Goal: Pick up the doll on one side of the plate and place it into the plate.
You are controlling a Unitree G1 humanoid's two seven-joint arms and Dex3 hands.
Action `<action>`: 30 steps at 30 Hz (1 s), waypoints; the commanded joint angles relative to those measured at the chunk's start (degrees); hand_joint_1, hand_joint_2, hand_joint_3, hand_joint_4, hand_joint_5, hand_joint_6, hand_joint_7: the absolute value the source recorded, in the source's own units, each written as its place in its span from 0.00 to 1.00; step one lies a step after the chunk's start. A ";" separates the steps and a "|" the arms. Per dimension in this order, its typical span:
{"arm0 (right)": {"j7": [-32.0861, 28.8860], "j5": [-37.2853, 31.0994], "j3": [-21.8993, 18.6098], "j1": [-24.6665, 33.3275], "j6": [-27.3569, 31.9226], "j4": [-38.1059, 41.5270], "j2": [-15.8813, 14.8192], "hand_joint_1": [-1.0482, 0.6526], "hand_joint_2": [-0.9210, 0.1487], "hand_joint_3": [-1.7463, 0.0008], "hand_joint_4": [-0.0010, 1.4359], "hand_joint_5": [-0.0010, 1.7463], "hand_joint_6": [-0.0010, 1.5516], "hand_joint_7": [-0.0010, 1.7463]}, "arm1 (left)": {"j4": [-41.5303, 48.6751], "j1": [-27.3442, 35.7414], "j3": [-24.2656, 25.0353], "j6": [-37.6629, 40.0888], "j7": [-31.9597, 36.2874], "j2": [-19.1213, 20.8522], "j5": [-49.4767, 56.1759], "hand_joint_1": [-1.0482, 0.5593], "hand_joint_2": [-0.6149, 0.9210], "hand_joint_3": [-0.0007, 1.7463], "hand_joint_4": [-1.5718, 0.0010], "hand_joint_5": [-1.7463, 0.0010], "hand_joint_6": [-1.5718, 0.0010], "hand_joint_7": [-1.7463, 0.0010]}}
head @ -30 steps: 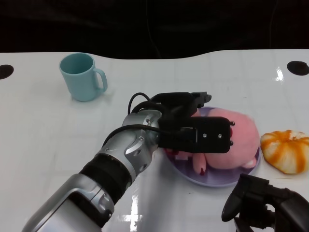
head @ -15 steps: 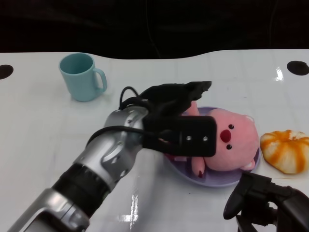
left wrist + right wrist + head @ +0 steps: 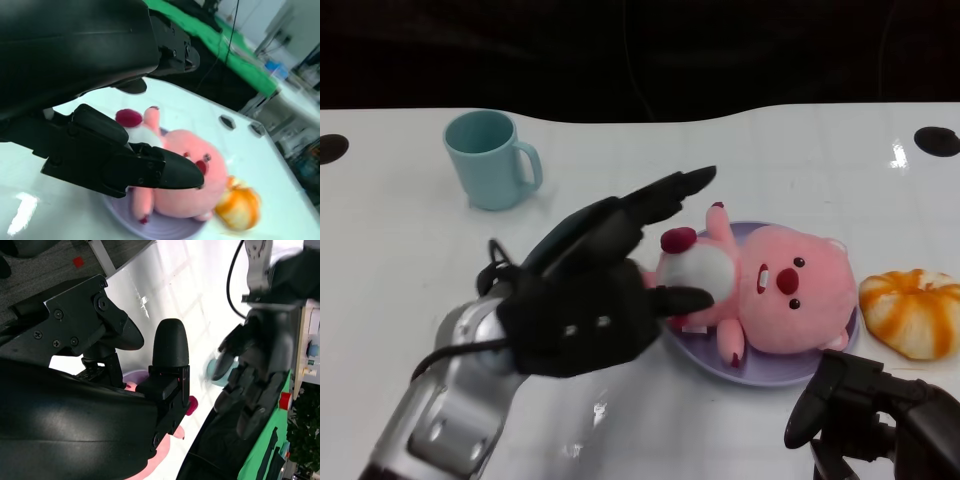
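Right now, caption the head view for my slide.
Pink doll lying in the purple plate, open left hand beside it.

The doll (image 3: 765, 295) lies in the plate (image 3: 775, 370), in the middle of the worktop (image 3: 400, 260). The cup (image 3: 490, 158) stands far off at the plate's 10 o'clock. The toy pumpkin (image 3: 912, 312) sits just beside the plate at 3 o'clock. The left hand (image 3: 605, 290) is at the plate's 9 o'clock, fingers (image 3: 670, 190) spread, holding nothing. The right hand (image 3: 870, 415) is at 5 o'clock
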 commanded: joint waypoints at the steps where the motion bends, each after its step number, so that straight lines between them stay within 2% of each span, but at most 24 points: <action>1: -0.06 0.26 -0.16 0.21 -0.21 -0.02 -0.26 0.58 0.31 0.31 0.43 1.00 0.35 0.87 | -3.39 5.13 4.29 -3.49 2.69 -2.41 -6.49 0.38 1.00 0.13 0.84 0.40 0.72 0.86; 3: -0.02 0.32 -0.22 0.18 -0.43 0.05 -0.23 0.58 0.31 0.31 0.43 1.00 0.35 0.87 | -5.07 8.38 6.12 -5.08 3.82 -3.81 -9.72 0.42 1.00 0.14 0.74 0.37 0.61 0.80; 6: -0.03 0.52 -0.33 0.06 -0.34 0.10 -0.12 0.57 0.30 0.32 0.43 1.00 0.35 0.88 | -8.63 12.69 7.94 -3.93 4.65 -5.35 -13.29 0.45 1.00 0.16 0.64 0.36 0.53 0.74; 8: -0.08 0.52 -0.30 -0.03 -0.10 -0.08 -0.11 0.57 0.30 0.32 0.43 1.00 0.35 0.88 | -10.55 15.18 8.88 -3.81 4.50 -5.96 -15.75 0.46 1.00 0.17 0.61 0.33 0.52 0.67; 10: -0.12 0.73 -0.31 -0.08 0.22 -0.21 0.01 0.57 0.30 0.32 0.43 1.00 0.35 0.88 | -12.51 17.62 9.81 -3.28 4.64 -6.73 -18.30 0.48 0.96 0.24 0.60 0.29 0.56 0.56; 12: -0.19 0.76 -0.28 -0.09 0.37 -0.30 0.07 0.57 0.30 0.32 0.43 1.00 0.35 0.88 | -15.24 20.36 10.68 -1.21 5.55 -7.79 -20.53 0.48 0.89 0.35 0.57 0.27 0.56 0.46; 14: -0.20 0.77 -0.24 -0.08 0.44 -0.39 0.07 0.57 0.30 0.32 0.43 1.00 0.35 0.88 | -18.82 23.27 11.40 2.70 6.87 -9.22 -23.24 0.49 0.83 0.45 0.54 0.24 0.54 0.42; 15: -0.19 0.77 -0.25 -0.08 0.51 -0.44 0.05 0.58 0.30 0.31 0.43 1.00 0.35 0.88 | -20.40 24.43 11.59 4.45 7.41 -9.58 -24.16 0.52 0.78 0.54 0.53 0.21 0.54 0.39; 17: -0.10 0.86 -0.27 -0.12 0.50 -0.40 0.04 0.58 0.30 0.31 0.43 1.00 0.34 0.88 | -23.30 26.82 11.83 7.00 7.98 -9.49 -25.11 0.54 0.74 0.63 0.52 0.17 0.54 0.35; 19: -0.08 0.97 -0.27 -0.19 0.72 -0.40 0.06 0.57 0.30 0.32 0.43 1.00 0.34 0.88 | -25.82 29.02 12.17 9.27 7.87 -9.07 -26.21 0.56 0.74 0.68 0.50 0.13 0.51 0.30; 24: 0.03 1.12 -0.26 -0.32 0.34 -0.14 0.12 0.57 0.30 0.32 0.43 1.00 0.34 0.88 | -31.79 33.84 13.77 17.96 7.67 -8.46 -32.49 0.58 0.72 0.71 0.44 0.03 0.46 0.18; 28: 0.21 1.00 -0.36 -0.46 0.06 -0.01 -0.13 0.57 0.30 0.32 0.43 1.00 0.34 0.88 | -37.06 36.71 15.27 27.79 10.54 -8.83 -37.59 0.57 0.69 0.78 0.40 0.00 0.49 0.06; 30: 0.26 1.03 -0.48 -0.51 -0.07 0.14 -0.13 0.56 0.30 0.32 0.43 1.00 0.34 0.88 | -39.11 37.98 15.64 30.77 11.44 -8.71 -39.29 0.56 0.69 0.80 0.40 0.00 0.51 0.03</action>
